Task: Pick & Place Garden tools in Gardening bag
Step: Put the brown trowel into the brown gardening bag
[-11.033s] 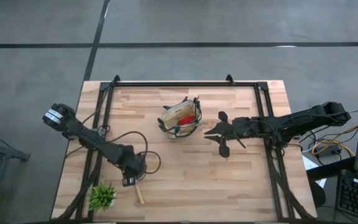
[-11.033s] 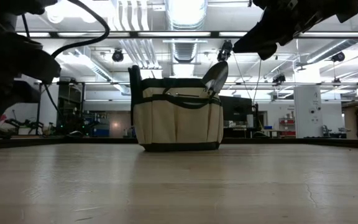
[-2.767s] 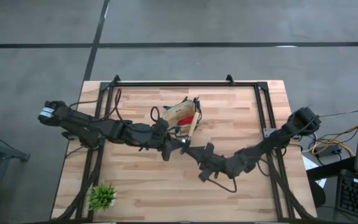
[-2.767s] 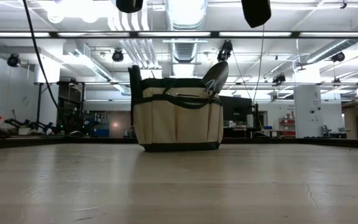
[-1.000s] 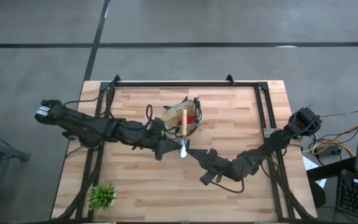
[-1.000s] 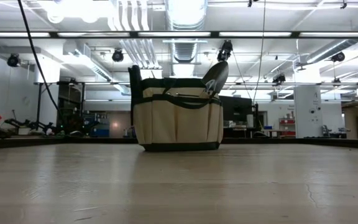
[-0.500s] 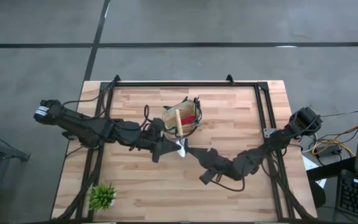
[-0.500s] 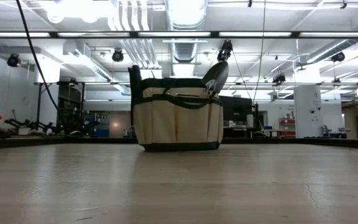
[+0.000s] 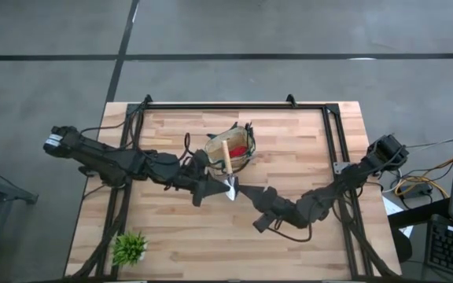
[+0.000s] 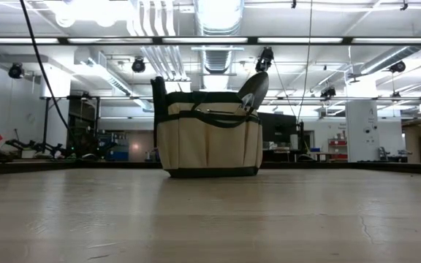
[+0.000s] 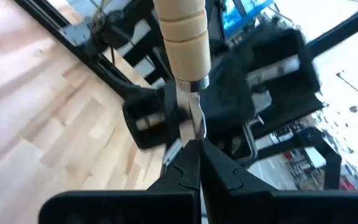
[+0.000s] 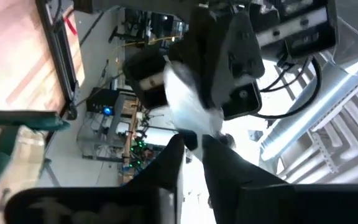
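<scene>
Trowel (image 9: 227, 163): held in the air just beside the bag (image 9: 228, 152), wooden handle over the bag's mouth, silver blade pointing away toward the right arm. Left claw (image 11: 196, 163) is clamped on the metal shank below the handle. Right claw (image 12: 193, 147) meets the blade's side; its fingers stand slightly apart, and whether they grip cannot be told.

Bag sits mid-bench (image 9: 305, 149), another trowel's blade (image 10: 254, 89) already standing out of it in the low view.

Judgement: a handover or re-grip is in hand. One claw should hold firmly before the other lets go. Then tilt the tool handle-down over the mouth, lower it clear of the loop handles, and release only once it is well inside.
</scene>
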Motion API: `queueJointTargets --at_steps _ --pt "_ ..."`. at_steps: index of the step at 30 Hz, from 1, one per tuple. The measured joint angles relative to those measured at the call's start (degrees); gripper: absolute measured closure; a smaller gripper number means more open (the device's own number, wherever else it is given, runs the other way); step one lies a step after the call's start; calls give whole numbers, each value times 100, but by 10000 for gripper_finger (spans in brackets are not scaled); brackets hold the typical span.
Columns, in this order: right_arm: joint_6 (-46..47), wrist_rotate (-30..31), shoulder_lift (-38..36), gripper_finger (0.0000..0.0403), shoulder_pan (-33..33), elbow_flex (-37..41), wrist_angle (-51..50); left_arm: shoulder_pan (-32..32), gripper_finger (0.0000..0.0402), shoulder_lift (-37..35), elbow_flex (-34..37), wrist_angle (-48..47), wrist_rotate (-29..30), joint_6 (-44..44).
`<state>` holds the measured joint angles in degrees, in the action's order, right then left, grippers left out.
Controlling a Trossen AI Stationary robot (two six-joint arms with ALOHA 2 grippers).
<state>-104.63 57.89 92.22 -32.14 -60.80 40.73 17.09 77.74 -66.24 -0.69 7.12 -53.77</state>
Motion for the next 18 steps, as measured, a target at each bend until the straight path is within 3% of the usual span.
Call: queueJointTargets --at_steps 11,18 --pt "-187 -140 -60 253 -35 -173 70 -1 401 -191 13 171 -32 188" --pt "-153 45 -54 224 -199 0 20 30 401 -298 15 116 75 360"
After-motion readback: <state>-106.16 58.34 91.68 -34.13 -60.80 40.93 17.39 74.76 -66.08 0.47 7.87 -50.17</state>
